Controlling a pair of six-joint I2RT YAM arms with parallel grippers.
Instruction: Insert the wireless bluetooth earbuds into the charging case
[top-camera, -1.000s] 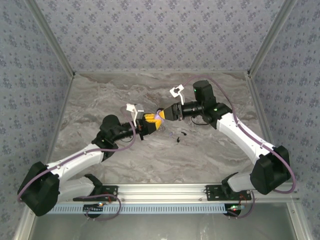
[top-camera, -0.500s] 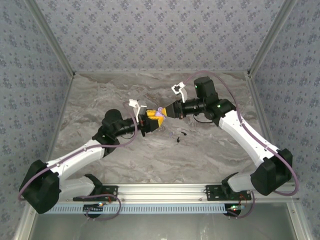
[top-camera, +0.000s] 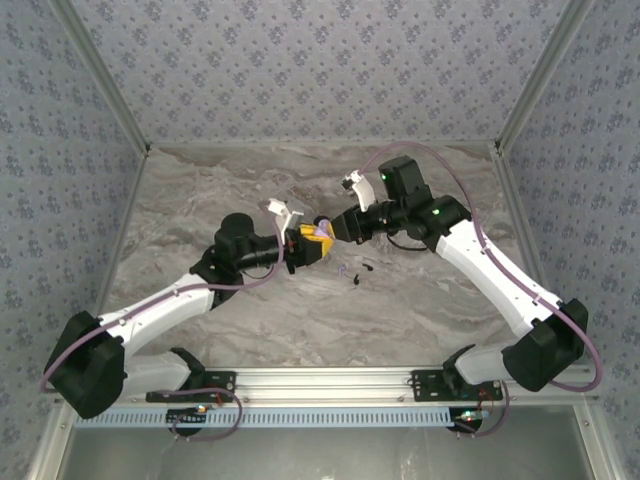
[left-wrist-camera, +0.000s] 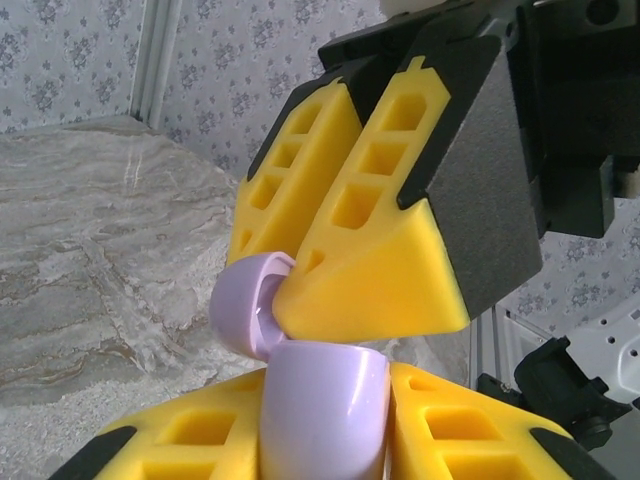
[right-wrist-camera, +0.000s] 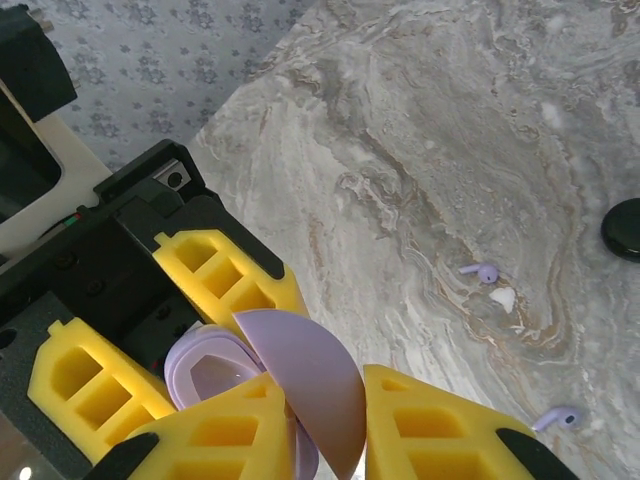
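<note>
Earbuds, two small lilac plastic pieces with short stems, lie loose on the grey-veined marble tabletop in my right wrist feed. One is right of centre. The second earbud is near the lower right corner, apart from the first. A tiny white chip sits just beside the upper one, and a black round disc is cut off by the right edge.

Both earbuds are outside the lilac rounded plastic charging case, which is held between my two arms with its hinged lid standing open. At the lower middle of that frame my right gripper has its yellow blocky fingers closed onto the lid. At left, the left gripper clamps the case body.

On my left wrist feed the left gripper grips the case at the bottom edge, and the right gripper pinches the lid just above it.

From overhead, the left gripper and right gripper meet on the case just above frame centre.
</note>
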